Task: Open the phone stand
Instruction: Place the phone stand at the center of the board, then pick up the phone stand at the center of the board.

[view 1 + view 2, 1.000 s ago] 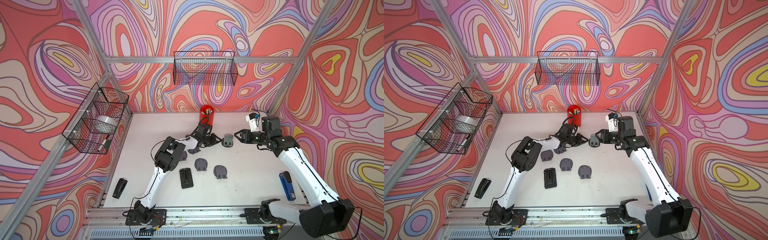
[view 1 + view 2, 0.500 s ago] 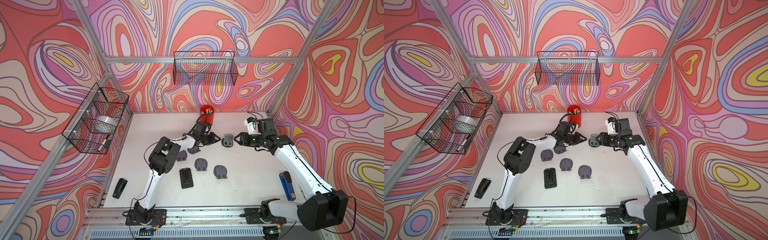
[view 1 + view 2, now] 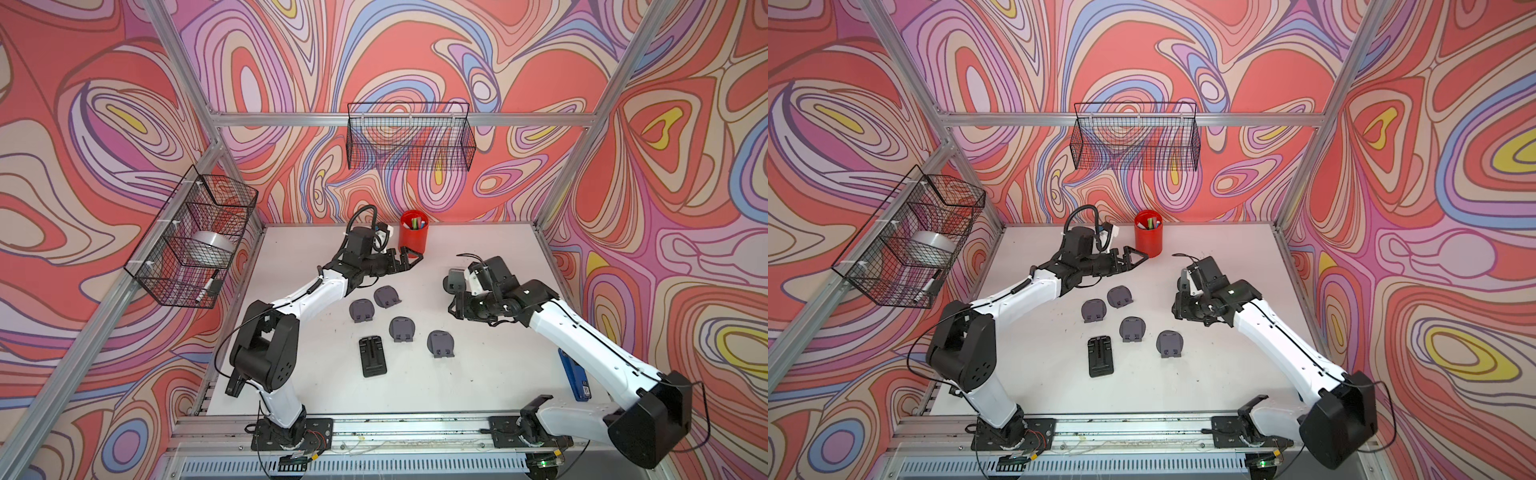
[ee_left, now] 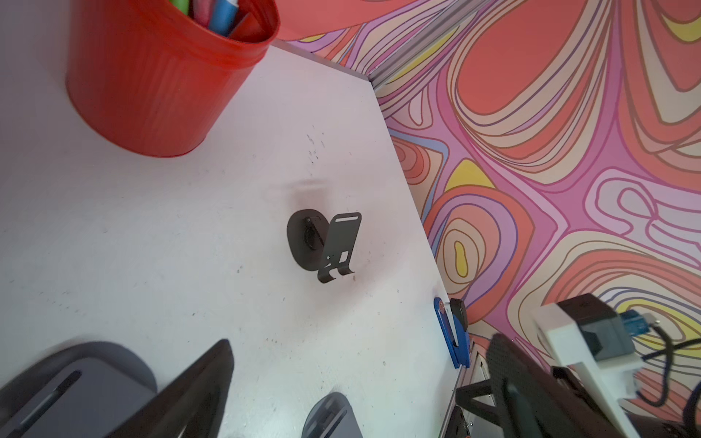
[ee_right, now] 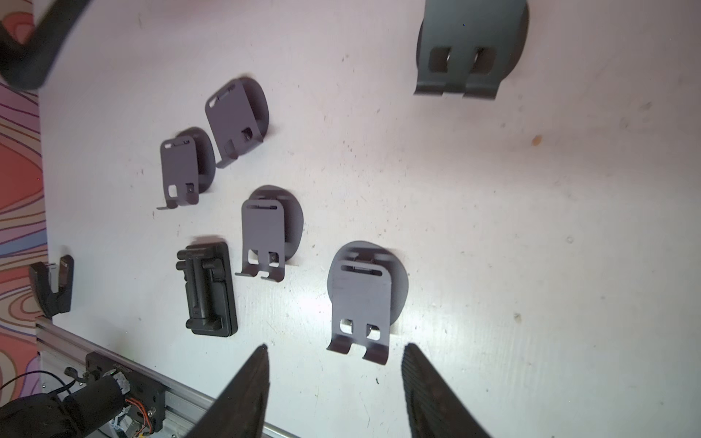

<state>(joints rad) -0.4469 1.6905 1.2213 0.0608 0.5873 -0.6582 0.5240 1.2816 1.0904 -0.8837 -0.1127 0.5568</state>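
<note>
Phone stand (image 4: 341, 239) on table (image 3: 478, 353), near red cup (image 3: 413, 237), toward right arm's side. Plate raised off round base, so judged opened.
Left gripper (image 3: 410, 259): beside cup, jaws wide apart, empty.
Right gripper (image 5: 335, 348): jaws partly apart, nothing held.
Next move: back left arm clear, lower right gripper toward the front right stand.

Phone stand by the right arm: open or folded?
Open: left wrist view shows the phone stand with plate raised off its base.
</note>
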